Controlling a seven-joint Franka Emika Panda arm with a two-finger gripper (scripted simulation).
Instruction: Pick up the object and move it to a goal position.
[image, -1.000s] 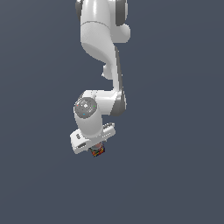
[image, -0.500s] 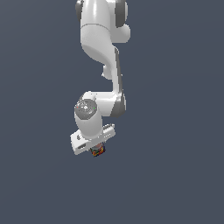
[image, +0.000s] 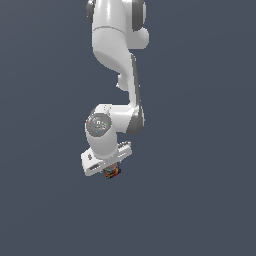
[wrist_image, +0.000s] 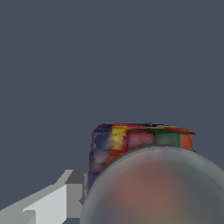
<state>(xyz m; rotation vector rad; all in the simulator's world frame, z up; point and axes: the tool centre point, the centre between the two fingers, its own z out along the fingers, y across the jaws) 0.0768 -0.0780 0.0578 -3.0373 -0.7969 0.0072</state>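
The object is a small block with red, yellow, orange, green and blue squares. In the exterior view it sits between the fingers under the white gripper, which is shut on it. The white arm hangs down from the top of that view. In the wrist view the object fills the lower middle, its dull grey-brown round top close to the camera. One grey-white finger touches its side. The other finger is hidden.
Around the arm and the object there is only a plain dark grey-blue background in both views. No goal marker or other object shows.
The arm with the held object has shifted very slightly; the grip on the object is unchanged.
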